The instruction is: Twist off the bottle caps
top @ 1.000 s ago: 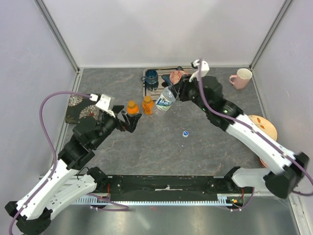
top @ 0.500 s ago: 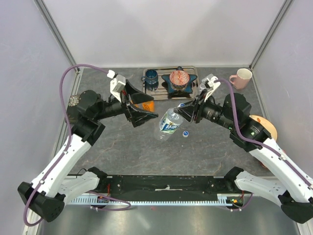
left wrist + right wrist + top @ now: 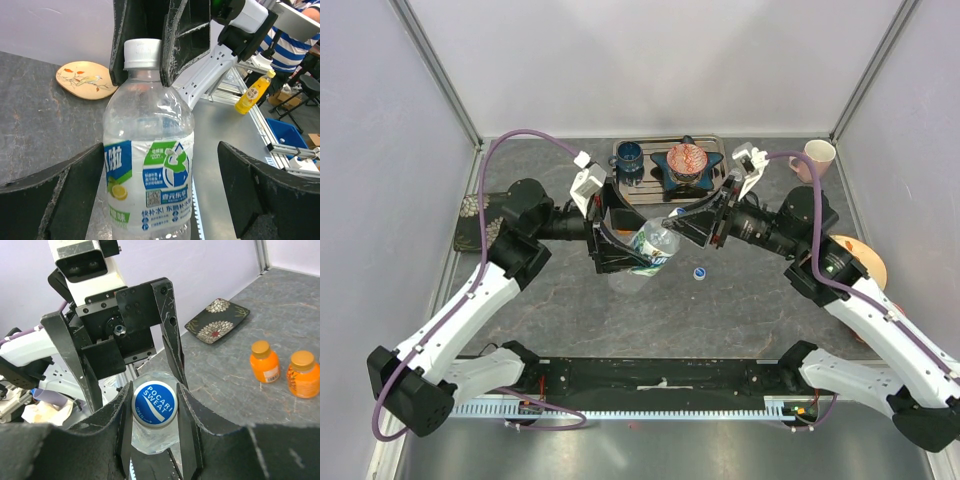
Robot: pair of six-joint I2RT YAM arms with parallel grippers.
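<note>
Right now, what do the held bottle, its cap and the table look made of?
Bottle: clear plastic, glossy; see-through wall with highlights, printed film label. Cap: opaque plastic, smooth printed blue top, pale ribbed side. Table: dark grey, matte, stone-like veining; real stone or laminate, can't tell.

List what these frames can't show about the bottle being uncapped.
Top view: bottle cap partly hidden by the right gripper's fingers.
Left wrist view: bottle base cut off by the bottom edge.
Top view: orange bottles hidden behind the left gripper.
Top view: loose blue cap too small to show its thread.
</note>
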